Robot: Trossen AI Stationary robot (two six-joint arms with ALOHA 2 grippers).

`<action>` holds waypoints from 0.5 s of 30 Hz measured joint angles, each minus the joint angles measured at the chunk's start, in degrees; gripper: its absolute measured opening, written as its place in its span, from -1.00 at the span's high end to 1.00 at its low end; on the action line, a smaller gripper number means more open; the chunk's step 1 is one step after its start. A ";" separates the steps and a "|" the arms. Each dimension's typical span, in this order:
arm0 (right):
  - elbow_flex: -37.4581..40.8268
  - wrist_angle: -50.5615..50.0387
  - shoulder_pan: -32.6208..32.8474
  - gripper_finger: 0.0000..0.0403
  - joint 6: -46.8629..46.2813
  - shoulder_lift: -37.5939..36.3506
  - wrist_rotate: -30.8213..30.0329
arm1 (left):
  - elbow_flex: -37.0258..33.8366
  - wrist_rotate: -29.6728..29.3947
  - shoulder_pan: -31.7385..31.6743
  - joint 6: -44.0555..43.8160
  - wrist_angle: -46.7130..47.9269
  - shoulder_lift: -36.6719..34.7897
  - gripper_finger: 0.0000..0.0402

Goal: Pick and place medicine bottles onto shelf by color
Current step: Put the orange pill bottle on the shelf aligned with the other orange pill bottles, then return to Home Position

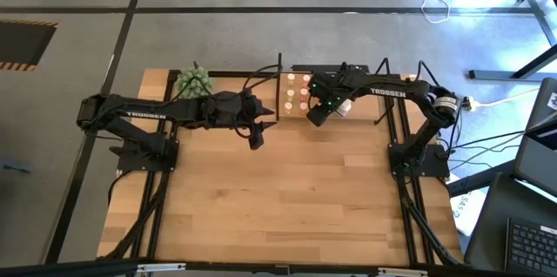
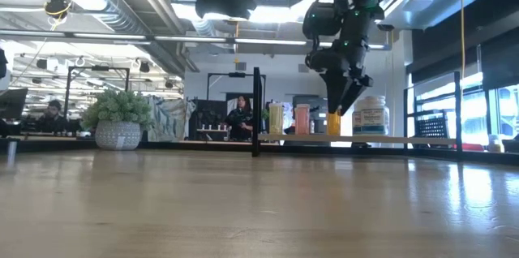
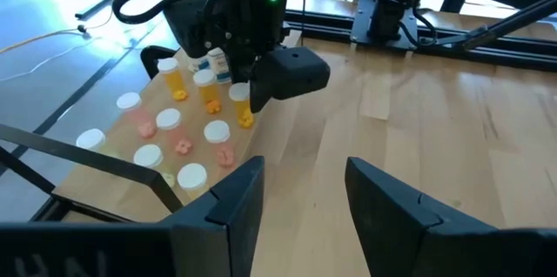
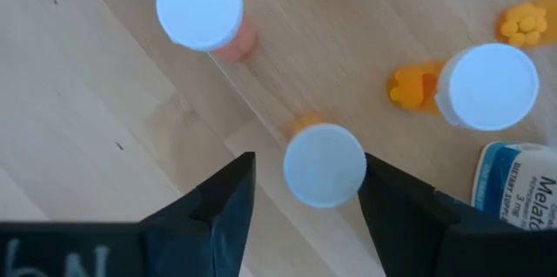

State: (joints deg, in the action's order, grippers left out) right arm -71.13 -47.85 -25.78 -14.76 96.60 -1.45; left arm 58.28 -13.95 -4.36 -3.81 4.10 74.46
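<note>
The shelf (image 1: pixel 296 94) stands at the table's far middle, a small wood board with black uprights. On it stand several medicine bottles with white caps, some pink (image 4: pixel 202 9) and some orange (image 4: pixel 483 85), plus a larger white labelled bottle (image 2: pixel 371 116). My right gripper (image 4: pixel 309 194) points down over the shelf's near edge. It is open, with its fingers on either side of an orange bottle's white cap (image 4: pixel 324 165). That bottle (image 2: pixel 333 124) stands upright on the shelf. My left gripper (image 1: pixel 255 133) hovers open above the table, left of the shelf, with nothing between its fingers (image 3: pixel 300 207). My right gripper's one finger (image 4: pixel 396 203) stands right at the rim of the orange bottle's white cap (image 4: pixel 359 168), and I cannot tell whether it touches. The other finger (image 4: pixel 222 203) stands clear of the cap. The bottle's base rests on the shelf.
A green plant ball (image 1: pixel 193 83) sits at the table's far left, beside the left arm. Small pink and orange pieces (image 3: pixel 181 147) lie on the shelf between the bottles. The wide wooden tabletop (image 1: pixel 287 199) stretches toward the near edge. People sit in the room beyond the table.
</note>
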 joint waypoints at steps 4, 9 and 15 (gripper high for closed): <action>0.00 -0.96 0.00 0.01 -0.15 -0.16 0.00 | 0.00 -0.01 -0.02 0.00 0.77 0.00 0.23; 0.00 -1.45 0.02 0.01 -0.91 -2.58 0.00 | 0.00 -0.09 -0.02 0.00 1.54 0.00 0.23; 0.00 -3.35 0.02 0.01 -2.32 -8.06 3.68 | 0.00 -0.12 -0.01 0.20 1.80 -0.03 0.23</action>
State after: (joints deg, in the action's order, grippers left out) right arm -71.13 -51.20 -25.76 -17.09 88.54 2.23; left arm 58.28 -14.06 -4.37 -3.61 5.90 74.42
